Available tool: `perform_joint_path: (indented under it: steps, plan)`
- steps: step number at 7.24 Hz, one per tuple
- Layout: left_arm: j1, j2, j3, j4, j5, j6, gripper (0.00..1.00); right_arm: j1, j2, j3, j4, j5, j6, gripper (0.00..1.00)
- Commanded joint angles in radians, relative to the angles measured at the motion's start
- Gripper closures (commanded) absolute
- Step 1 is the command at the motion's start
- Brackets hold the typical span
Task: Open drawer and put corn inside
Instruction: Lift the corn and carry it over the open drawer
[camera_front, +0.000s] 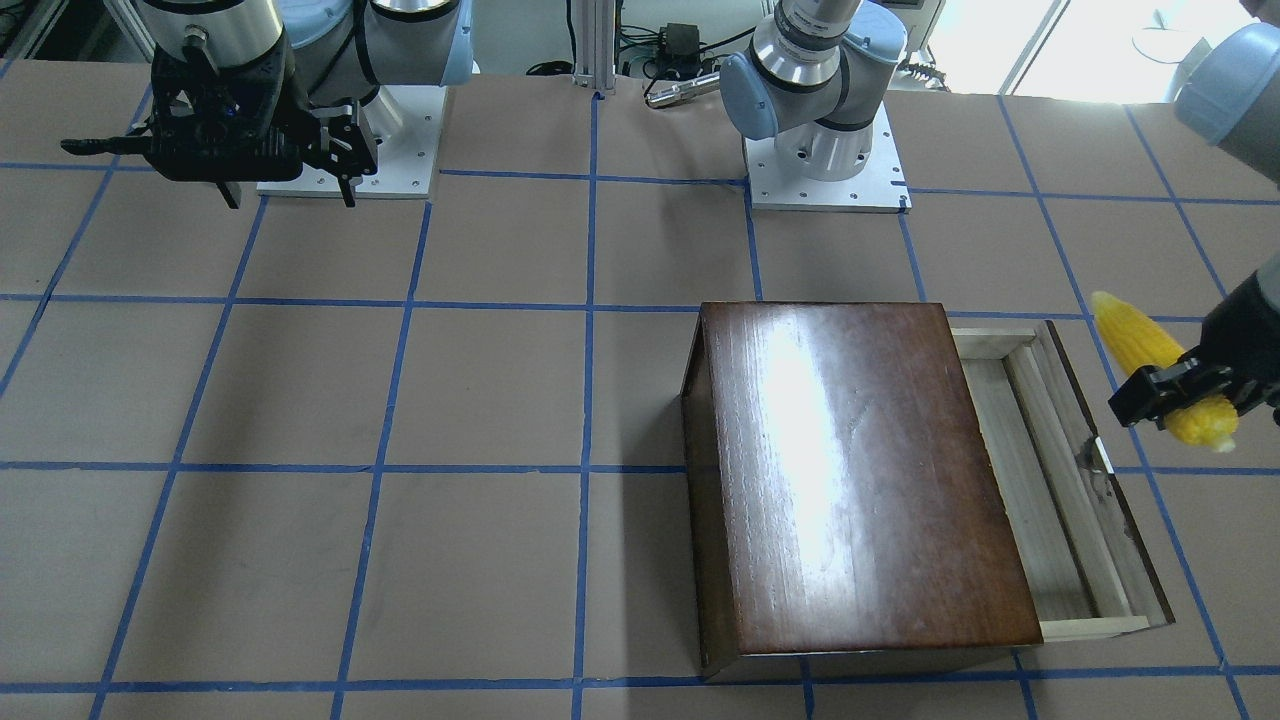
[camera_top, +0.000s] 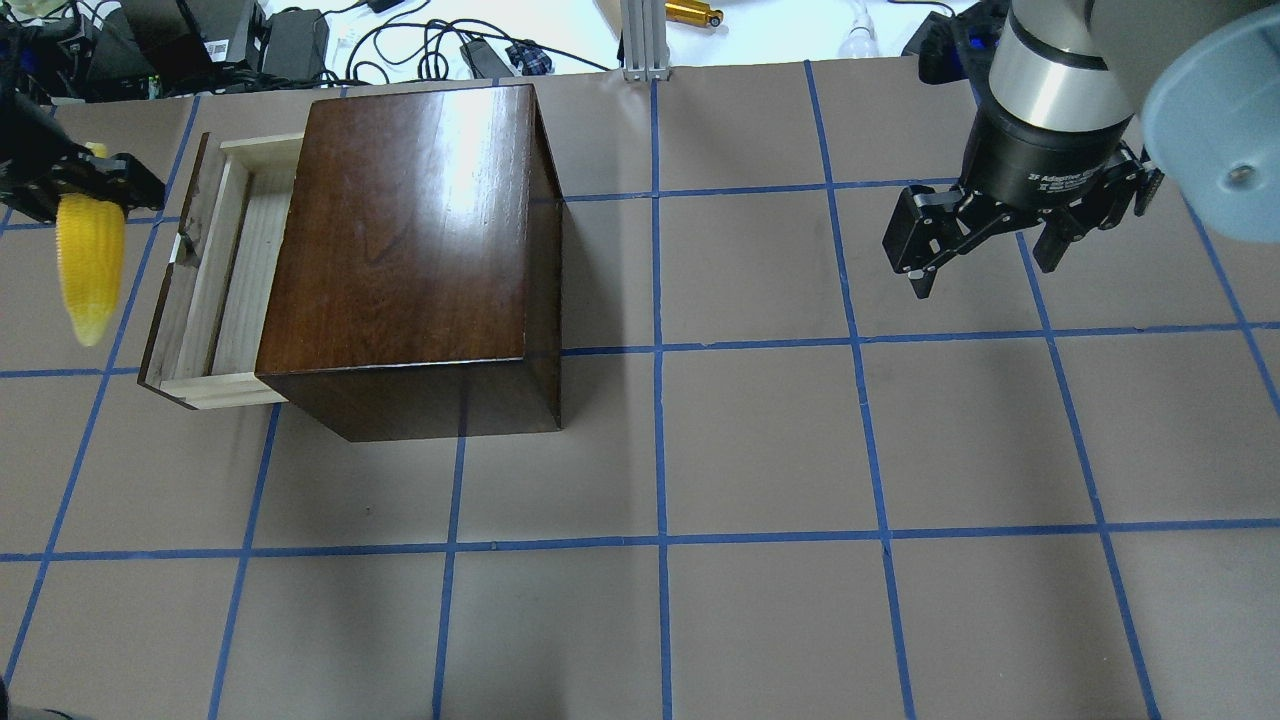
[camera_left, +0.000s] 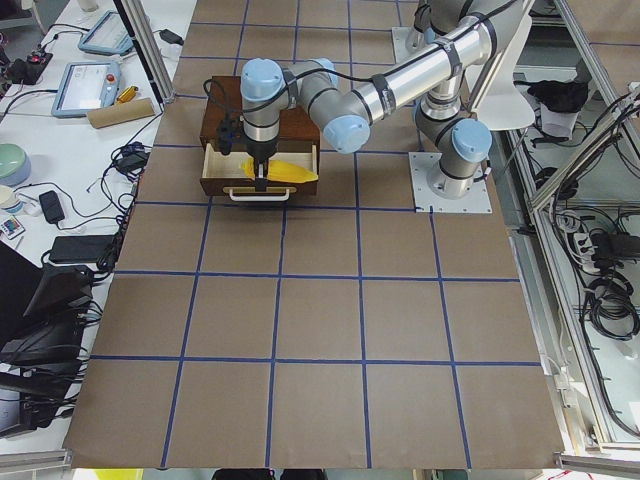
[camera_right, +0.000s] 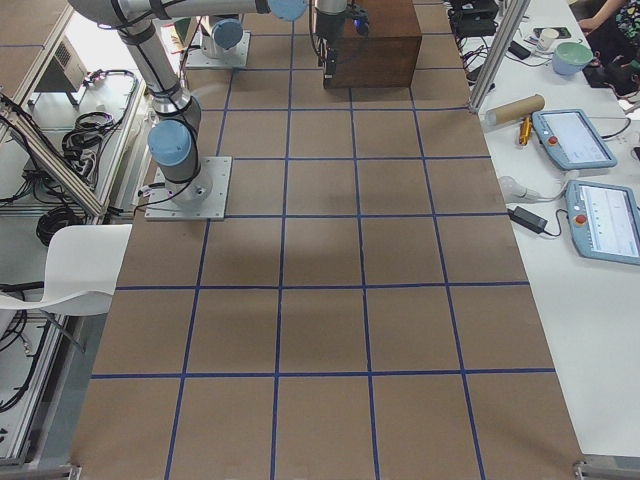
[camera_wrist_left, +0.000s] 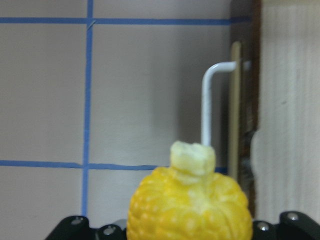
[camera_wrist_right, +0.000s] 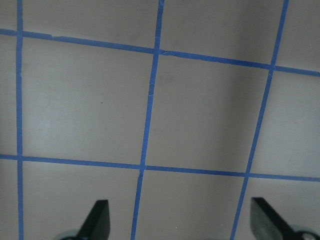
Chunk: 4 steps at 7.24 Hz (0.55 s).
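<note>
The dark-brown wooden box (camera_top: 410, 250) stands on the table with its drawer (camera_top: 215, 275) pulled out, its pale-wood inside bare. My left gripper (camera_top: 85, 180) is shut on the yellow corn (camera_top: 88, 265) and holds it in the air just outside the drawer's front panel. In the front-facing view the corn (camera_front: 1150, 350) hangs right of the drawer (camera_front: 1060, 480). The left wrist view shows the corn's stub end (camera_wrist_left: 192, 157) close up, with the metal pull (camera_wrist_left: 210, 100) beyond it. My right gripper (camera_top: 985, 250) is open and empty, far from the box.
Brown table (camera_top: 760, 430) with a blue tape grid. Cables and power bricks (camera_top: 300, 40) lie beyond the far edge behind the box. Arm bases (camera_front: 825, 150) sit on white plates at the robot's side.
</note>
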<state>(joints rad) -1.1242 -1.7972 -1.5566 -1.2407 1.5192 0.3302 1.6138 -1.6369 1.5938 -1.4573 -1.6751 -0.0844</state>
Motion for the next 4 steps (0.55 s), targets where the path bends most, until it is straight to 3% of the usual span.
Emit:
perform_joint_path:
  steps: [1,4]
  plan:
    - [-0.077,-0.022,0.003,0.007,-0.002,-0.117,1.0,0.0,0.0,0.0,0.0,0.0,0.0,0.0]
    - [-0.078,-0.056,-0.005,0.012,-0.001,-0.068,1.0,0.0,-0.001,0.0,0.0,0.0,0.0,0.0]
